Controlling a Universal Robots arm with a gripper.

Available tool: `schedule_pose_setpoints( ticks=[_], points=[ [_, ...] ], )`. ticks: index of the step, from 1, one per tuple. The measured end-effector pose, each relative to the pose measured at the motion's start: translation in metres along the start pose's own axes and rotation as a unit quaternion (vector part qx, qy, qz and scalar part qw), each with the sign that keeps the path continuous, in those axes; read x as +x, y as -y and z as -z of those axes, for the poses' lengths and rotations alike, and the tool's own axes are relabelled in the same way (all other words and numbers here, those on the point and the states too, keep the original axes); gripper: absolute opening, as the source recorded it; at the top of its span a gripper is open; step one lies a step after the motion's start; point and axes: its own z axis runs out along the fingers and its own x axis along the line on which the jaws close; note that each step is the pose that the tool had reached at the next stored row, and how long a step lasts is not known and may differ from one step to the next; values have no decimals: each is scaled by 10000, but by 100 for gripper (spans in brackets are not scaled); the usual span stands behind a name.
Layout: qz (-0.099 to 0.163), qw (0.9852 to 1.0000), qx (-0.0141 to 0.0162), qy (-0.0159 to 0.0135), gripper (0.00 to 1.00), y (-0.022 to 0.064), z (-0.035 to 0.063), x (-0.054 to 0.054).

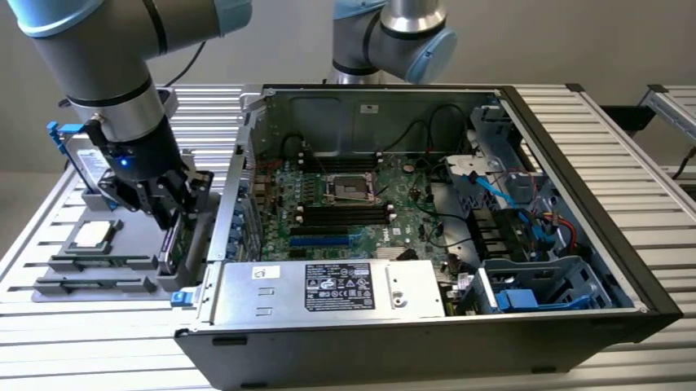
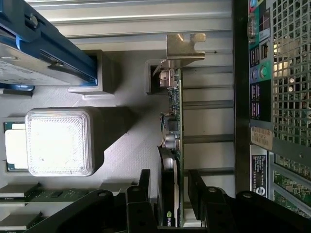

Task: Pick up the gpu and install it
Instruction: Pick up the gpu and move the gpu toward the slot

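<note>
Scene: gripper (image 2: pixel 170 182) hung with jaws apart, straddling the upright gpu (image 2: pixel 174 121) in its tray (image 2: pixel 129 160).
Grasp: called for jaws centred on the card, closing squarely.

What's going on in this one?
One of two robot arms is working beside an open computer case. Its gripper is low over the gpu, which stands on edge in a gray holder tray next to the case. The gripper is open, with one finger on each side of the card and not clamped on it. The gpu sits in its tray, not yet picked up or installed.
</note>
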Motion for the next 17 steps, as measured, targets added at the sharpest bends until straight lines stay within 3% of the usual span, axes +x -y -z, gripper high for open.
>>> schedule_pose_setpoints(
  ticks=[17],
  points=[
    [-58, 10000, 17, 0, 44, 0, -25, 0]
  ],
)
